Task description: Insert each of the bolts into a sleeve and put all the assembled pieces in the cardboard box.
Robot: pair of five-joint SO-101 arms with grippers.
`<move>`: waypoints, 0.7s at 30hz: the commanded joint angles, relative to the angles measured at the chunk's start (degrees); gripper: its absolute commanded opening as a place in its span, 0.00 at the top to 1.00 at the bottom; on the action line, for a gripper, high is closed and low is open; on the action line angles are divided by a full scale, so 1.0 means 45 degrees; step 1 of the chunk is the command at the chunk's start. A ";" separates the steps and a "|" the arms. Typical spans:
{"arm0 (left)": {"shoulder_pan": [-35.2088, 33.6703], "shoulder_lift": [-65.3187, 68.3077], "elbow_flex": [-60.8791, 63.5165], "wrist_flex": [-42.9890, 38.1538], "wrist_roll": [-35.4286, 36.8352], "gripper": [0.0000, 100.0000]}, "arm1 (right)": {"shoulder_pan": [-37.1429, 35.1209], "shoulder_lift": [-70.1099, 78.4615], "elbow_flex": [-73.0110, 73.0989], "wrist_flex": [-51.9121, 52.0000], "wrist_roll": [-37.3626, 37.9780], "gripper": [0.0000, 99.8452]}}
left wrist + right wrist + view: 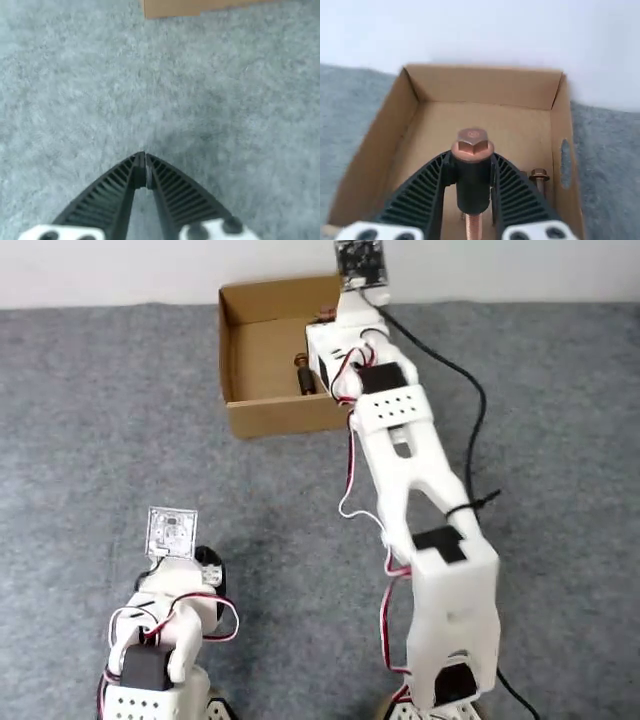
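Note:
The open cardboard box (240, 360) stands at the back of the grey carpet. My right arm stretches over its right side, and in the right wrist view my right gripper (472, 175) is shut on an assembled piece: a copper bolt (472, 142) pushed through a black sleeve (473, 187), held upright above the box floor (450, 130). Another assembled bolt (539, 177) lies inside near the box's right wall, hidden under my arm in the high view. My left gripper (145, 172) is shut on nothing, low over bare carpet near the front left.
The box's brown edge (200, 6) appears far ahead of the left gripper. A black cable (470, 420) runs along the right arm over the carpet. A white wall borders the back of the carpet.

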 commanded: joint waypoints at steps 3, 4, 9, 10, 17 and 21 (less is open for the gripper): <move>-0.0098 -0.0059 -0.0049 0.0234 -0.0059 0.99 | 0.0107 0.1885 -0.2481 -0.0264 0.0254 0.99; -0.0078 -0.0059 -0.0049 0.0254 -0.0059 0.99 | 0.0107 0.2100 -0.2598 -0.0127 0.0254 0.99; -0.0078 -0.0059 -0.0088 0.1465 -0.0059 0.99 | 0.0010 0.2784 -0.2676 0.1182 0.0313 0.97; -0.0078 -0.0059 -0.0088 0.1465 -0.0059 0.99 | 0.0049 0.2862 -0.2676 0.1319 0.0313 0.94; -0.0078 -0.0059 -0.0088 0.1465 -0.0059 0.99 | 0.0244 0.2940 -0.2676 0.1436 0.0293 0.87; -0.0078 -0.0059 -0.0088 0.1465 -0.0059 0.99 | 0.0264 0.2706 -0.2833 0.1436 0.0274 0.94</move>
